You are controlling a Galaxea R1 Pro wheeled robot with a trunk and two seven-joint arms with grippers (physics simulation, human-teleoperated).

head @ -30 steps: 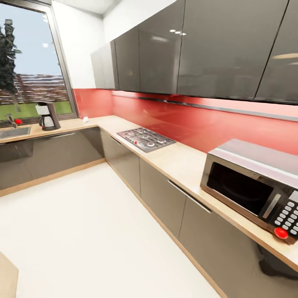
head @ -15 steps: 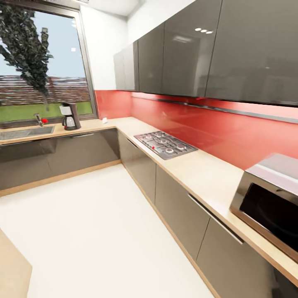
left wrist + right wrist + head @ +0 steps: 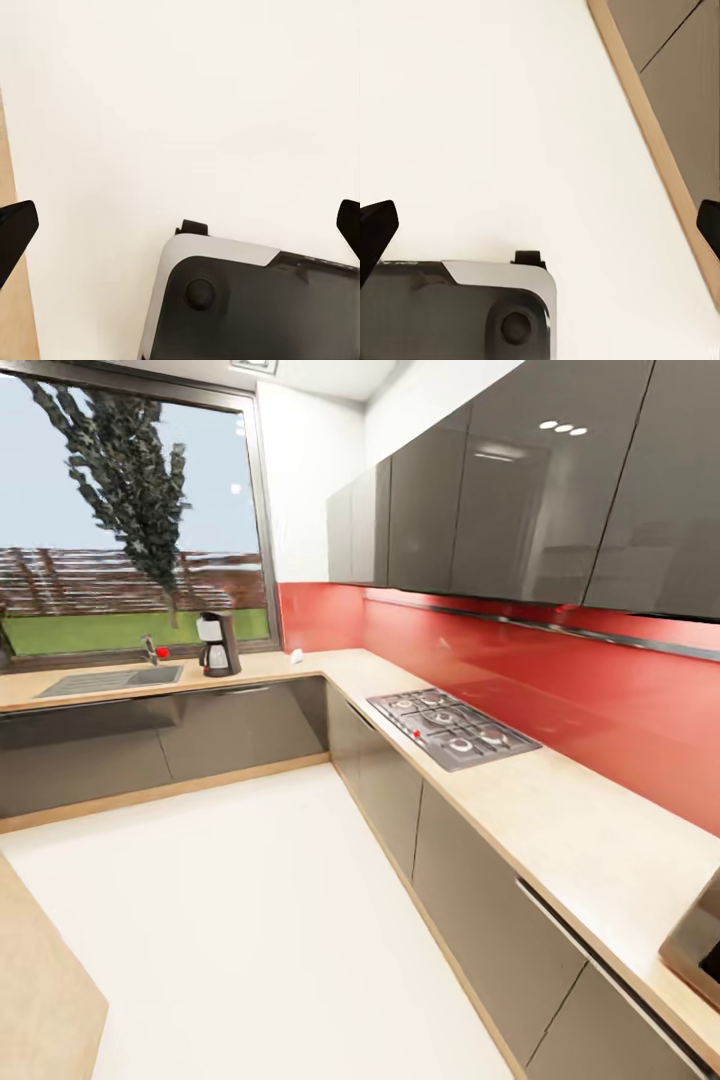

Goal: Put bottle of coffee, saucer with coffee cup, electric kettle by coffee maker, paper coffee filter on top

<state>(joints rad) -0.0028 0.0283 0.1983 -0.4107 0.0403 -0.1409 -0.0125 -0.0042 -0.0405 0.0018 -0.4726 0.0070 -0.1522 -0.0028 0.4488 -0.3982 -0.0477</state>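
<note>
Turning left, the view now shows the coffee maker [image 3: 218, 645] at eleven o'clock; both grippers wide open, empty.

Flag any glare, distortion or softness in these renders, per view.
Head view: wide-angle stretch bends the light wood-look countertop and glossy grey upper cabinets, which carry ceiling-light reflections; the distant black coffee maker is small and soft. Left wrist view: flat, near-shadowless white floor, dark tool fingertips at both edges. Right wrist view: the same even lighting, no glare.
</note>
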